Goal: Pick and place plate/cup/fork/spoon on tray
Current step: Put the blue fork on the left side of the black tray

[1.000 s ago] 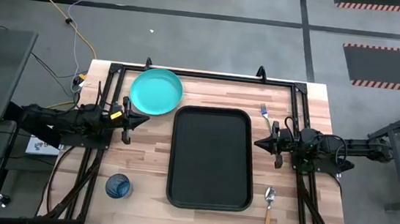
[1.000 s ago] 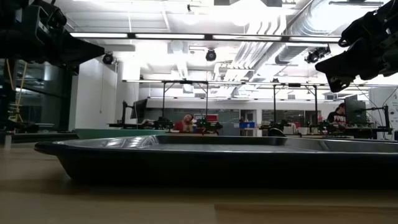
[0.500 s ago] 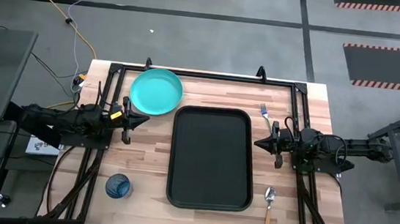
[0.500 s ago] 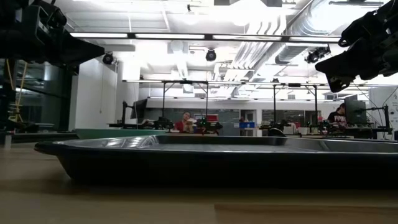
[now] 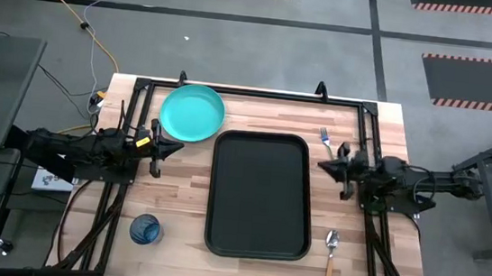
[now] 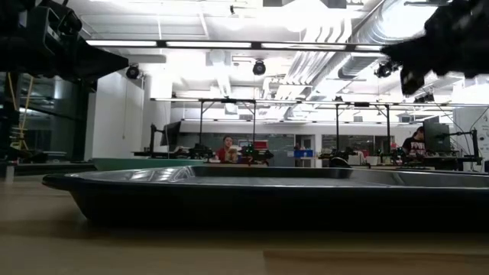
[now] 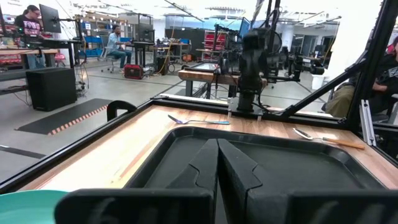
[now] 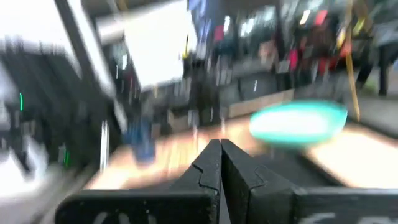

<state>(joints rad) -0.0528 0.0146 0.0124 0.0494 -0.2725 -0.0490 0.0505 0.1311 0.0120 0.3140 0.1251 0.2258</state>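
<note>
Right gripper (image 5: 325,166) closed, empty, beside the fork (image 5: 325,140). Open it before you descend, or closed tips will knock the fork off the table (image 5: 256,123).

Bright ceiling strip lights wash the low view and glint off the tray (image 6: 252,179) rim, the overhead view is evenly lit, while the right wrist view is smeared, probably by motion blur.

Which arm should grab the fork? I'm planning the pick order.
Probably the right: its gripper, fingers shut, hovers beside the fork. The left gripper waits across the tray.
</note>
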